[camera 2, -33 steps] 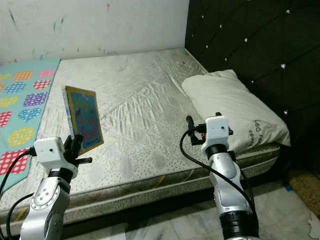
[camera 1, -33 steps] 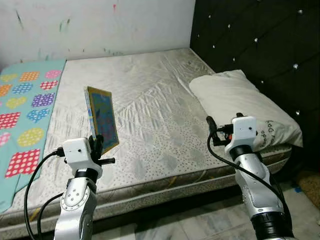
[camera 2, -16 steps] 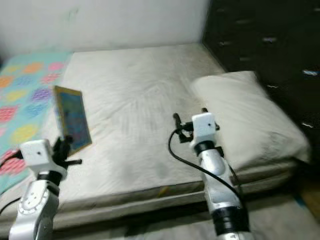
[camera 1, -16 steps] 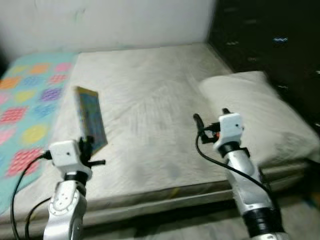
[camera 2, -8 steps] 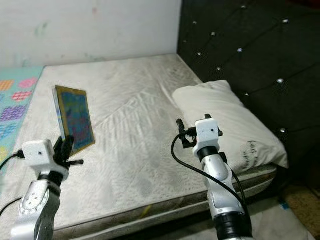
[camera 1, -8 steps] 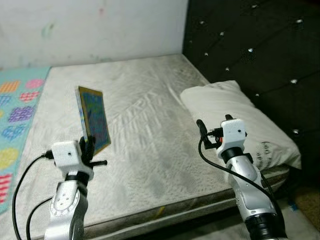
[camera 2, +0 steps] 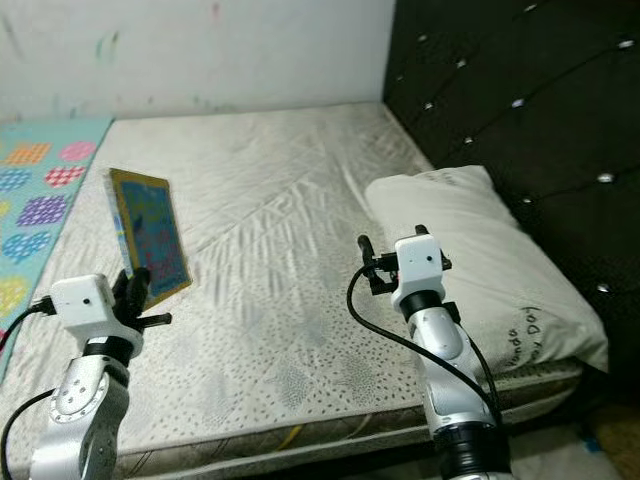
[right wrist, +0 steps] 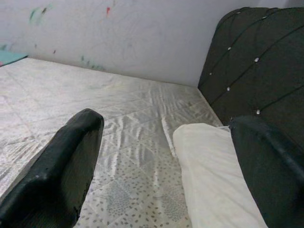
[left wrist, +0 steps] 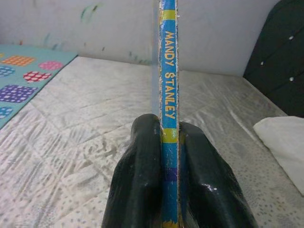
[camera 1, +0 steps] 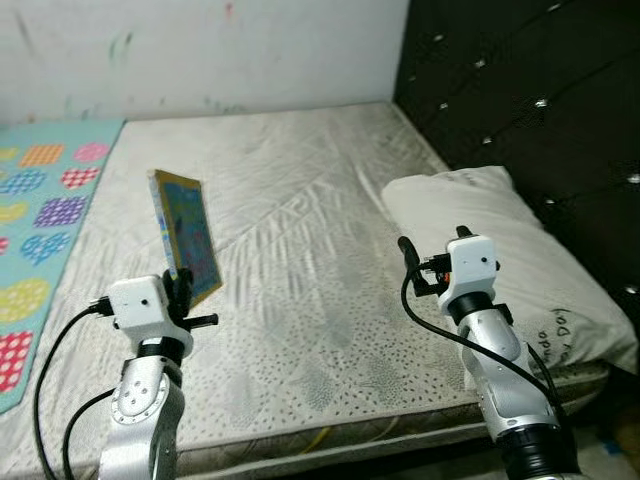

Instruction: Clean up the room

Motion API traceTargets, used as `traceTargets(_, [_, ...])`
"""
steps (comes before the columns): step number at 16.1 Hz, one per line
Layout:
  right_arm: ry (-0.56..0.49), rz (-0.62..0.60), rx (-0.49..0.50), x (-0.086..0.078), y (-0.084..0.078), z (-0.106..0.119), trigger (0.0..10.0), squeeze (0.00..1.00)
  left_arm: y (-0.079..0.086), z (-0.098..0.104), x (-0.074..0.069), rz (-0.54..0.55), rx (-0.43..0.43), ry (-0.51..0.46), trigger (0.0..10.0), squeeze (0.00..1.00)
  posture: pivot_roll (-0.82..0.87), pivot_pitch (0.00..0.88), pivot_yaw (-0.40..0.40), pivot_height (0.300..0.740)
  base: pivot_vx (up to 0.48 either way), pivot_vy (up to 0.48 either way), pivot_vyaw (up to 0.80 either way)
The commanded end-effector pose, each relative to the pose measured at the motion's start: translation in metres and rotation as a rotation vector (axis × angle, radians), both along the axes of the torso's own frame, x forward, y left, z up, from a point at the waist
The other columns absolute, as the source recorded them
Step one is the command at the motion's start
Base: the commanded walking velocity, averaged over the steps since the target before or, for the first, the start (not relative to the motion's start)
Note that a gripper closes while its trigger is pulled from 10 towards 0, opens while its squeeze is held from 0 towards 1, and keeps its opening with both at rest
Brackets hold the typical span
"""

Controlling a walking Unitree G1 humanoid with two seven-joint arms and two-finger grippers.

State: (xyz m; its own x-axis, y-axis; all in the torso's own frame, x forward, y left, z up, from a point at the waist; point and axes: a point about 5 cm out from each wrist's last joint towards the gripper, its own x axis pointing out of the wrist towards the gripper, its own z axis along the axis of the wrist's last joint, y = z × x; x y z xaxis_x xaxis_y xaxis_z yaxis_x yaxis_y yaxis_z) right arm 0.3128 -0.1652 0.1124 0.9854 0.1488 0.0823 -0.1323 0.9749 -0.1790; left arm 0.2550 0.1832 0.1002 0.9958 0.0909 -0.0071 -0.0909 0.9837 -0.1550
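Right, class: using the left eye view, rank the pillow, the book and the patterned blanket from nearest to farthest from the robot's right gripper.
1. Pillow: just beside the right gripper, on its right.
2. Book: across the mattress, held upright in the left gripper.
3. Blanket: along the bed's far left edge.
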Motion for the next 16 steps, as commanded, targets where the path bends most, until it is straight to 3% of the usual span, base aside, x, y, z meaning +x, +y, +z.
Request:
traceTargets(1, [-0.026,0.013,-0.008,0.0004,-0.0003,0.0057,10.0,0.00,-0.0022,0.0069,0.0023,-0.006,0.012,-0.030,10.0,0.00,-0.12,0.000,0.008,0.740,0.000,0.000,0.66])
traceTargets(9, [-0.019,0.031,-0.002,-0.0019,0.0022,0.0039,10.0,0.00,-0.0022,0.0057,-0.0003,-0.005,0.008,-0.023,10.0,0.00,-0.11,0.000,0.006,0.740,0.000,-0.300,0.72])
traceTargets(16, [-0.008,0.025,-0.013,-0.0016,-0.0007,0.0023,10.0,0.00,-0.0030,0.0053,-0.0011,-0.007,0.004,-0.021,10.0,0.00,-0.11,0.000,0.001,0.740,0.000,-0.334,0.00])
